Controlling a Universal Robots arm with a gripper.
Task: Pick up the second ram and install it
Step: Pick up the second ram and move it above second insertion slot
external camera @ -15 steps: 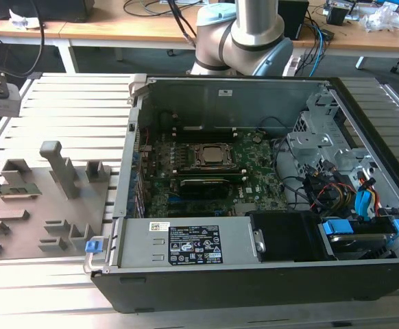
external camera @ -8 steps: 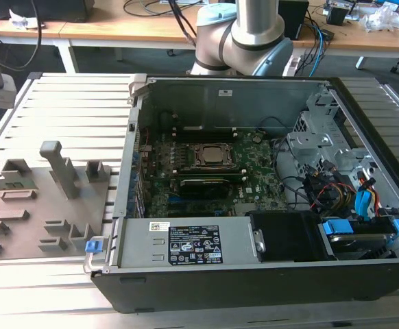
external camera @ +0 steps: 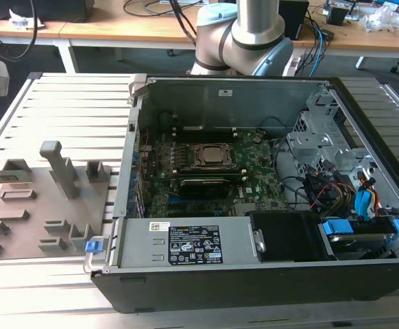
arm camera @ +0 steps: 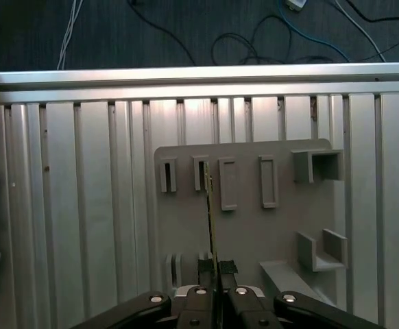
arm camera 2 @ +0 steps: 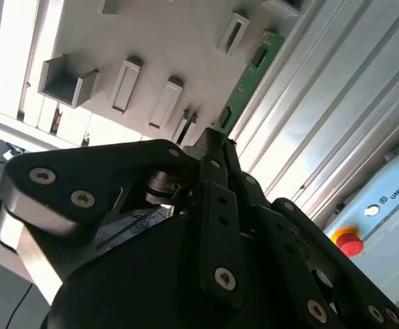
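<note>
I see the second ram (arm camera: pixel 212 219) edge-on in the first wrist view, a thin green stick running straight out from the gripper (arm camera: pixel 213 269). The jaws are pinched narrow on its near end. In the second wrist view its flat green face (arm camera 2: pixel 249 79) slants away from the fingertips (arm camera 2: pixel 216 147). It hangs over the gray holder plate (arm camera: pixel 254 233), its far end near one of the plate's narrow slots (arm camera: pixel 201 175); I cannot tell whether it touches. The plate lies on the ribbed aluminium table (arm camera: pixel 83 205). In the exterior view the open computer case (external camera: pixel 254 288) sits beside that plate, on the exterior view's right, motherboard (external camera: pixel 254 185) and CPU socket (external camera: pixel 213 156) exposed
</note>
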